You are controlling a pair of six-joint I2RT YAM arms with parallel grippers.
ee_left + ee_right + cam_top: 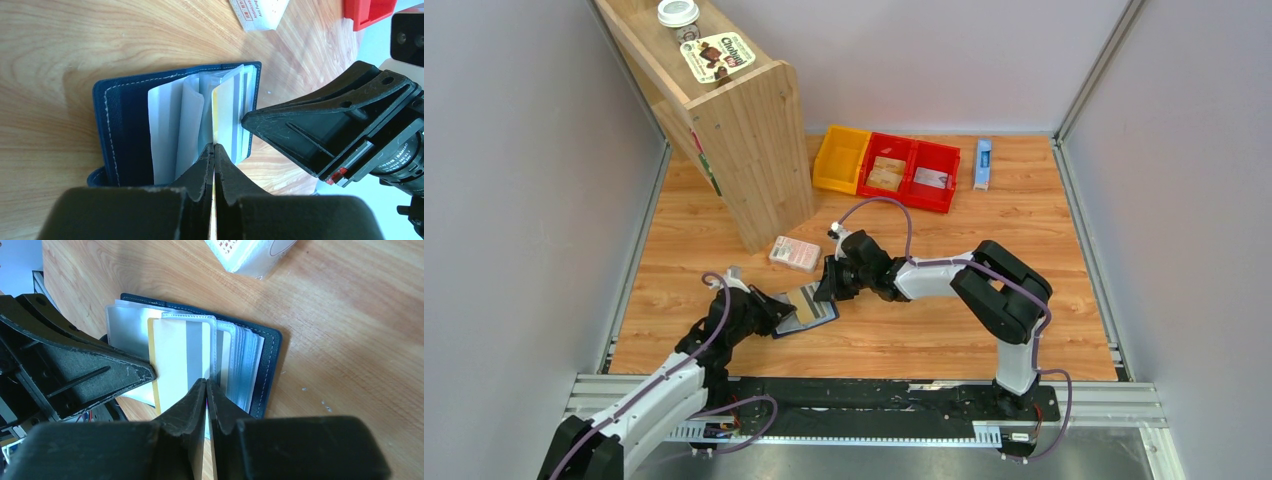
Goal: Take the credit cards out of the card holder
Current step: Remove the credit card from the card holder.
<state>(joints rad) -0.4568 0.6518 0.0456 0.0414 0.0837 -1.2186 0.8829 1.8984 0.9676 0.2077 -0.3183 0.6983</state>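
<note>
The navy card holder (pixel 807 310) lies open on the wood table between both grippers, its clear sleeves fanned up (pixel 120 125) (pixel 270 365). A yellow-edged credit card (pixel 225 112) with a grey stripe (pixel 177 355) sits partly in one sleeve. My left gripper (pixel 776 312) (pixel 214 146) is shut on that card's edge. My right gripper (pixel 829 287) (pixel 206 381) is shut on the clear sleeve at the card's opposite edge. A tan card (pixel 886 173) and a grey card (pixel 932 178) lie in the red bins.
A pink-and-white packet (pixel 795 253) lies just behind the wallet. A wooden shelf (pixel 734 140) stands at the back left. A yellow bin (pixel 841 158), red bins (pixel 944 200) and a slim blue-and-white box (pixel 983 163) line the back.
</note>
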